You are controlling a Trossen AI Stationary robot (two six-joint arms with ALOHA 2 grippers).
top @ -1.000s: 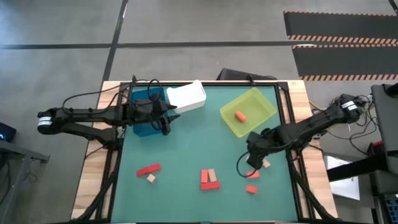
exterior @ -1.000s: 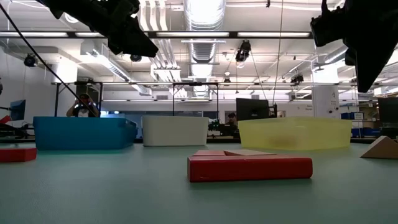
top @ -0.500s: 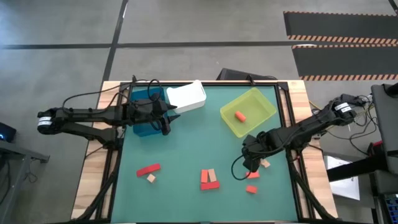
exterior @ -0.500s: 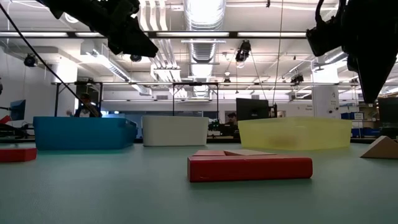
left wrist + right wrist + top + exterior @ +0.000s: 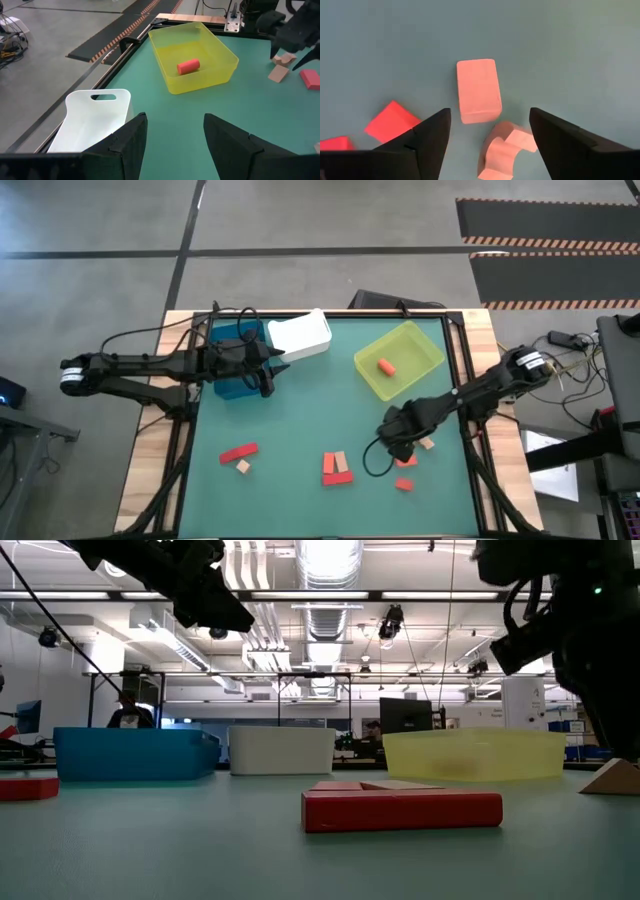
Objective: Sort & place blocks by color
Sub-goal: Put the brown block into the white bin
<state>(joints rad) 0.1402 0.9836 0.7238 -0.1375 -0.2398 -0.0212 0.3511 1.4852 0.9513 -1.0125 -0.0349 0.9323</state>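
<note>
High view: right claw [image 5: 398,442] low over the table [image 5: 300,410], just beside a tan block [image 5: 427,443] and red blocks [image 5: 404,463], nothing in it. Left claw [image 5: 270,367] hangs by the blue bin [image 5: 232,385] and white bin [image 5: 300,336], well apart from the blocks. One orange block [image 5: 385,366] lies in the yellow bin [image 5: 424,356]. More blocks sit along the table's near side: a red bar [image 5: 238,452] with a tan cube [image 5: 243,467] beside it, and a red and tan cluster [image 5: 337,469] in the middle.

Right wrist view gives what the high view can't: fingers [image 5: 427,137] spread wide, empty, a tan bar [image 5: 478,97] lying between them on the table, a notched tan piece [image 5: 502,150] just beside it, a red block [image 5: 389,121] off to one side.

Left wrist view: fingers [image 5: 127,140] apart, empty, white bin just ahead, yellow bin with the orange block farther off.

Low view shows the red and tan cluster up close, the three bins lined up behind, and a person [image 5: 125,712] in the room behind.
</note>
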